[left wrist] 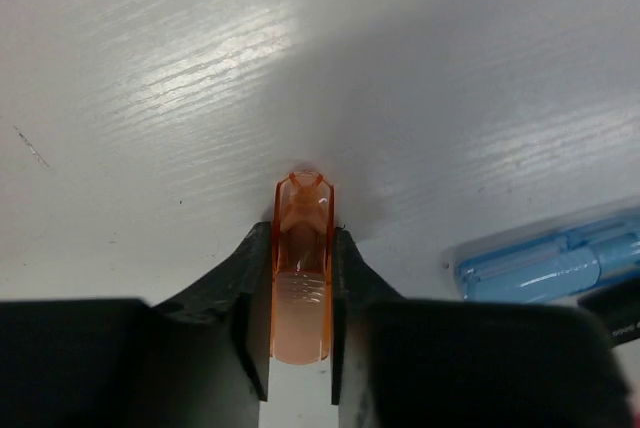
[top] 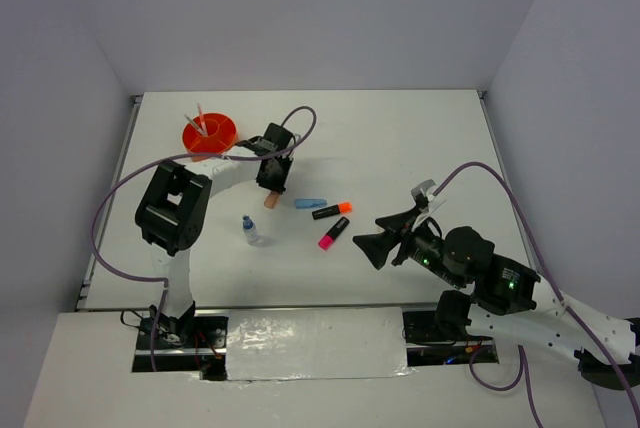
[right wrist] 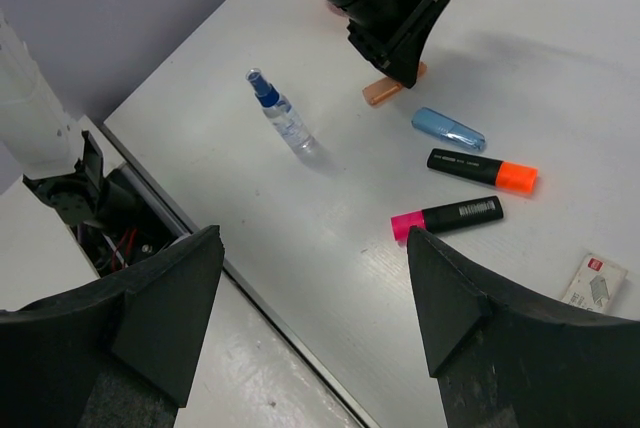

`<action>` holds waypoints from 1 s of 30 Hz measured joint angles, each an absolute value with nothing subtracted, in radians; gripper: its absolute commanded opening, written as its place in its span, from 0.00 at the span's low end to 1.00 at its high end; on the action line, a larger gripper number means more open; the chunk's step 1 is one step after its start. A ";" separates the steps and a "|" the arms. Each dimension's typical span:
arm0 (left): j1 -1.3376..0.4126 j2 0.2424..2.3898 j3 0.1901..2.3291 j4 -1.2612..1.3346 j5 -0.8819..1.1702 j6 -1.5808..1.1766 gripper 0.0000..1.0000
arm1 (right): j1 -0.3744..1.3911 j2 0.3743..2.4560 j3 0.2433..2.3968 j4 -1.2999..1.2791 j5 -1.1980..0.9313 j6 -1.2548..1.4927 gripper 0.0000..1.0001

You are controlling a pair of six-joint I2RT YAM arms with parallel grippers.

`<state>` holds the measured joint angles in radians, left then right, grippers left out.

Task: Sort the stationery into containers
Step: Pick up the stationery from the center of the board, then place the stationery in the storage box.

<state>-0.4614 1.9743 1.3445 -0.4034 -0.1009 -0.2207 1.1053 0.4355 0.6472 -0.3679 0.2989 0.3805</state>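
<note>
My left gripper reaches down to the table, its jaws shut on both sides of a translucent salmon piece that lies on the surface. Just to its right are a light-blue piece, an orange-capped highlighter and a pink-capped highlighter. A blue-capped clear bottle stands nearer the front. The orange organiser holds thin pens. My right gripper hovers open and empty, right of the pink highlighter.
A beige eraser with a label lies at the right edge of the right wrist view. The left arm's body stands near the table's left side, its cable arching over the organiser. The table's front edge runs under my right gripper.
</note>
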 measured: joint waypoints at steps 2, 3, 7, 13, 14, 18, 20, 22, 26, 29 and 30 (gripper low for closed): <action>-0.461 1.978 1.351 -0.402 -0.099 -0.212 0.00 | 1.105 0.433 0.647 -0.368 0.299 0.381 0.81; -0.461 1.978 1.351 -0.400 -0.099 -0.215 0.00 | 1.105 0.432 0.647 -0.368 0.299 0.381 0.81; -0.459 1.976 1.354 -0.403 -0.100 -0.223 0.00 | 1.105 0.420 0.646 -0.368 0.299 0.381 0.81; -0.445 1.969 1.396 -0.432 -0.113 -0.249 0.00 | 1.105 0.410 0.645 -0.367 0.299 0.381 0.81; -0.442 1.963 1.417 -0.432 -0.123 -0.255 0.00 | 1.105 0.410 0.644 -0.367 0.299 0.381 0.81; -0.425 1.886 1.475 -0.372 -0.175 -0.269 0.00 | 1.105 0.406 0.634 -0.367 0.299 0.380 0.81; -0.413 1.820 1.475 -0.297 -0.208 -0.268 0.00 | 1.105 0.403 0.630 -0.367 0.299 0.380 0.81; -0.396 1.749 1.453 -0.199 -0.237 -0.260 0.00 | 1.105 0.397 0.628 -0.367 0.299 0.379 0.81; -0.345 1.619 1.349 0.049 -0.292 -0.230 0.00 | 1.105 0.384 0.628 -0.360 0.297 0.377 0.81; -0.290 1.601 1.312 0.182 -0.304 -0.209 0.00 | 1.105 0.383 0.626 -0.352 0.287 0.377 0.81; -0.273 1.603 1.300 0.218 -0.305 -0.204 0.00 | 1.105 0.383 0.623 -0.348 0.283 0.377 0.81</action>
